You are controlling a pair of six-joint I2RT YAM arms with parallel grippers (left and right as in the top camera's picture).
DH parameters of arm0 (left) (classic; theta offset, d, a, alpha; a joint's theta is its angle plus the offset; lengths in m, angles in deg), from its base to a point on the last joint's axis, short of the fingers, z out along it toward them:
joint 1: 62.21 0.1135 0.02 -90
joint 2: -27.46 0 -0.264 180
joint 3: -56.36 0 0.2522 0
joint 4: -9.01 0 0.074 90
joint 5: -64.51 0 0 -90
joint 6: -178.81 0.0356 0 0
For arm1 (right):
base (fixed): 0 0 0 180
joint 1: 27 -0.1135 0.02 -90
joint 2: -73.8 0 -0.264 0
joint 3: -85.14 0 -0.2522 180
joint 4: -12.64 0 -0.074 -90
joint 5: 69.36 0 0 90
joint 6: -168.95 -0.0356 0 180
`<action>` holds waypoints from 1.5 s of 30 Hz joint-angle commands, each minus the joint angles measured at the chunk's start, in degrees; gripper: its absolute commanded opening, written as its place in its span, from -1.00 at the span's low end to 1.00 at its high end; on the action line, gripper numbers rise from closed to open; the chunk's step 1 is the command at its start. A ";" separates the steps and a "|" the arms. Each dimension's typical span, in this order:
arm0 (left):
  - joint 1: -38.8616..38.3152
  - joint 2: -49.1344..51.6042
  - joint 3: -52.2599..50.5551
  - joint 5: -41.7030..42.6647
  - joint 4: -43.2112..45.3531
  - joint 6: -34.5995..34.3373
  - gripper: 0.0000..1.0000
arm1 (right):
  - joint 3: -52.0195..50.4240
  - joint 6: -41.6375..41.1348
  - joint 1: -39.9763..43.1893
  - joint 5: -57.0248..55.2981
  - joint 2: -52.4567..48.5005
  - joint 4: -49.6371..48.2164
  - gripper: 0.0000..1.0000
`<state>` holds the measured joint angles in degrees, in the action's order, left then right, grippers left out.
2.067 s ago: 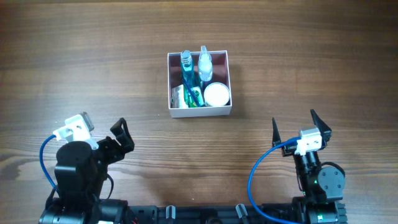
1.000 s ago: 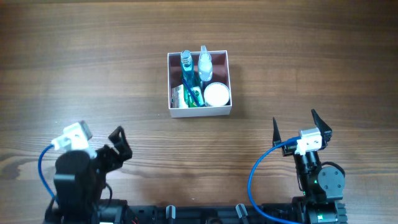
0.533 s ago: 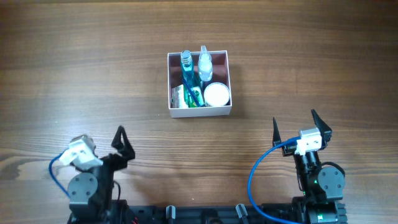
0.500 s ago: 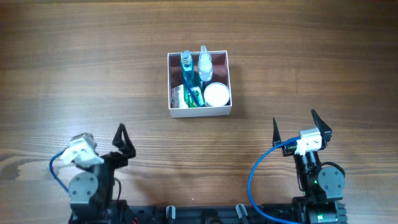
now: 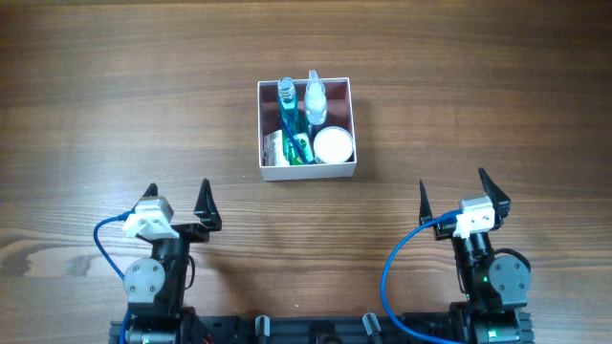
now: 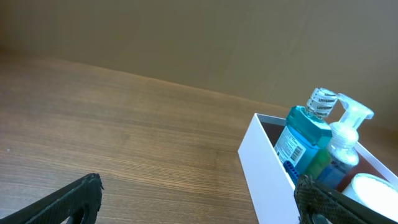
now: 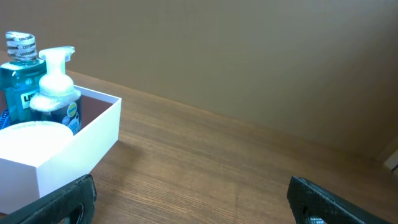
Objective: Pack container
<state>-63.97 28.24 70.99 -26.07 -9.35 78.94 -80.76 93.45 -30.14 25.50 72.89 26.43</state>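
Both grippers hang empty with jaws spread wide near the table's 6 o'clock edge: the left gripper (image 5: 178, 196) towards 7 o'clock, the right gripper (image 5: 450, 186) towards 5 o'clock. No loose item shows on the wooden table (image 5: 115, 86), so the packing looks essentially done and the step in hand is judged to be parking the arms. Doing that well means holding the fingers well apart from the box and low, so that nothing inside tips.

The container (image 5: 308, 172) sits just towards 12 o'clock from the table's middle, at about 2 o'clock from the left gripper and 10 o'clock from the right. It is a square, shallow white box with thin walls and a dusty-pink inside. Upright along its far side stand a blue mouthwash bottle (image 5: 285, 100) and a white pump bottle (image 5: 315, 96); a round white jar (image 5: 333, 145) fills the near right corner, with a green packet (image 5: 275, 148) beside it.
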 commanded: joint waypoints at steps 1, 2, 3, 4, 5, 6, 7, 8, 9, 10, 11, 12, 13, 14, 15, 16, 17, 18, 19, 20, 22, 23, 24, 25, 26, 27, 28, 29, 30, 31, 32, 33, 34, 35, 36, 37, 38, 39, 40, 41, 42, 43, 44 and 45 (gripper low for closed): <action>-1.01 -0.61 -0.55 1.84 0.24 1.95 1.00 | -0.04 0.52 -0.24 -1.01 -0.04 -0.17 0.99; -1.42 -0.61 -0.55 1.84 0.26 1.95 0.99 | -0.04 0.52 -0.24 -1.01 -0.04 -0.17 0.99; -1.95 -0.61 -0.55 1.84 0.26 1.92 1.00 | -0.04 0.50 -0.24 -0.98 -0.04 -0.17 0.99; -2.34 -0.61 -0.55 2.08 0.28 1.86 1.00 | -0.04 0.52 -0.24 -0.98 -0.04 -0.17 0.99; -2.67 -0.61 -0.55 2.08 0.28 1.77 1.00 | -0.04 0.52 -0.24 -1.01 -0.04 -0.17 1.00; -2.80 -0.61 -0.55 2.05 0.31 1.77 1.00 | -0.04 0.52 -0.24 -1.01 -0.04 -0.17 0.99; -2.80 -0.61 -0.55 2.05 0.31 1.77 1.00 | -0.04 0.50 -0.24 -1.01 -0.04 -0.17 0.99; -2.80 -0.61 -0.55 2.05 0.31 1.77 1.00 | -0.04 0.52 -0.24 -1.01 -0.04 -0.17 0.99; -2.80 -0.61 -0.55 2.05 0.31 1.77 1.00 | -0.04 0.52 -0.24 -1.01 -0.04 -0.17 1.00; -2.80 -0.61 -0.55 2.05 0.31 1.77 1.00 | -0.04 0.52 -0.24 -1.01 -0.04 -0.17 0.99; -2.80 -0.61 -0.55 2.05 0.31 1.77 1.00 | -0.04 0.52 -0.24 -1.01 -0.04 -0.17 0.99; -2.80 -0.61 -0.55 2.05 0.31 1.77 1.00 | -0.04 0.52 -0.24 -1.01 -0.04 -0.17 0.99; -2.80 -0.61 -0.55 2.05 0.31 1.77 1.00 | -0.04 0.50 -0.24 -1.01 -0.07 -0.17 0.99; -2.80 -0.61 -0.55 2.05 0.31 1.77 1.00 | -0.04 0.50 -0.24 -1.01 -0.07 -0.17 1.00; -2.80 -0.61 -0.55 2.05 0.31 1.77 1.00 | -0.04 0.52 -0.24 -0.98 -0.04 -0.17 0.99; -2.80 -0.61 -0.55 2.05 0.31 1.77 1.00 | -0.04 0.52 -0.24 -0.98 -0.07 -0.17 1.00; -2.80 -0.61 -0.55 2.05 0.33 1.77 1.00 | -0.04 0.50 -0.24 -1.01 -0.04 -0.17 1.00; -2.80 -0.61 -0.55 2.08 0.31 1.77 1.00 | -0.04 0.50 -0.24 -1.01 -0.04 -0.17 0.99; -2.80 -0.61 -0.55 2.05 0.31 1.77 1.00 | -0.04 0.52 -0.24 -1.01 -0.04 -0.17 1.00; -2.80 -0.61 -0.55 2.05 0.31 1.77 1.00 | -0.04 0.52 -0.24 -1.01 -0.04 -0.17 1.00; -2.80 -0.61 -0.55 2.05 0.31 1.77 1.00 | -0.04 0.52 -0.24 -0.98 -0.04 -0.17 0.99; -2.80 -0.61 -0.55 2.05 0.31 1.77 1.00 | -0.04 0.52 -0.24 -0.98 -0.04 -0.17 1.00; -2.80 -0.61 -0.55 2.08 0.31 1.77 1.00 | -0.04 0.50 -0.24 -1.01 -0.04 -0.17 0.99; -2.80 -0.61 -0.55 2.05 0.31 1.77 1.00 | -0.04 0.50 -0.24 -1.01 -0.04 -0.17 0.99; -2.80 -0.61 -0.55 2.05 0.31 1.77 1.00 | -0.04 0.52 -0.24 -0.98 -0.04 -0.17 1.00; -2.80 -0.61 -0.55 2.08 0.31 1.77 1.00 | -0.04 0.52 -0.24 -1.01 -0.07 -0.17 1.00; -2.80 -0.61 -0.55 2.05 0.31 1.77 1.00 | -0.04 0.50 -0.24 -1.01 -0.04 -0.17 0.99; -2.80 -0.61 -0.55 2.05 0.31 1.77 1.00 | -0.04 0.50 -0.24 -0.98 -0.04 -0.17 0.99; -2.80 -0.61 -0.55 2.05 0.31 1.77 1.00 | -0.04 0.52 -0.24 -1.01 -0.07 -0.17 0.99; -2.80 -0.61 -0.55 2.05 0.31 1.77 1.00 | -0.04 0.50 -0.24 -1.01 -0.04 -0.17 0.99; -2.80 -0.61 -0.55 2.05 0.31 1.77 1.00 | -0.04 0.52 -0.24 -0.98 -0.07 -0.17 0.99; -2.80 -0.61 -0.55 2.05 0.31 1.77 1.00 | -0.04 0.50 -0.24 -1.01 -0.07 -0.17 1.00; -2.80 -0.61 -0.55 2.05 0.31 1.77 1.00 | -0.04 0.52 -0.24 -1.01 -0.07 -0.17 0.99; -2.80 -0.61 -0.55 2.05 0.33 1.77 1.00 | -0.04 0.50 -0.24 -0.98 -0.07 -0.17 0.99; -2.80 -0.61 -0.55 2.05 0.31 1.77 0.99 | -0.04 0.52 -0.24 -0.98 -0.07 -0.17 1.00; -2.80 -0.61 -0.55 2.05 0.31 1.77 1.00 | -0.04 0.50 -0.24 -1.01 -0.07 -0.17 0.99; -2.80 -0.61 -0.55 2.05 0.33 1.77 1.00 | -0.04 0.52 -0.24 -0.98 -0.07 -0.17 0.99; -2.80 -0.61 -0.55 2.05 0.31 1.77 1.00 | -0.04 0.52 -0.24 -1.01 -0.07 -0.17 1.00; -2.80 -0.61 -0.55 2.05 0.31 1.77 1.00 | -0.04 0.50 -0.24 -0.98 -0.07 -0.17 0.99; -2.80 -0.61 -0.55 2.05 0.31 1.77 1.00 | -0.04 0.52 -0.24 -0.98 -0.07 -0.17 1.00; -2.80 -0.61 -0.55 2.05 0.31 1.77 0.99 | -0.04 0.50 -0.24 -1.01 -0.07 -0.17 1.00; -2.80 -0.61 -0.55 2.05 0.31 1.77 1.00 | -0.04 0.52 -0.24 -1.01 -0.07 -0.17 0.99; -2.80 -0.61 -0.55 2.05 0.31 1.77 1.00 | -0.04 0.52 -0.24 -1.01 -0.07 -0.17 0.99; -2.80 -0.61 -0.55 2.08 0.31 1.77 1.00 | -0.04 0.52 -0.24 -1.01 -0.07 -0.17 0.99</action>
<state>-66.39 28.24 70.99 -25.11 -9.24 79.57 -80.76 93.45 -30.14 25.50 72.89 26.43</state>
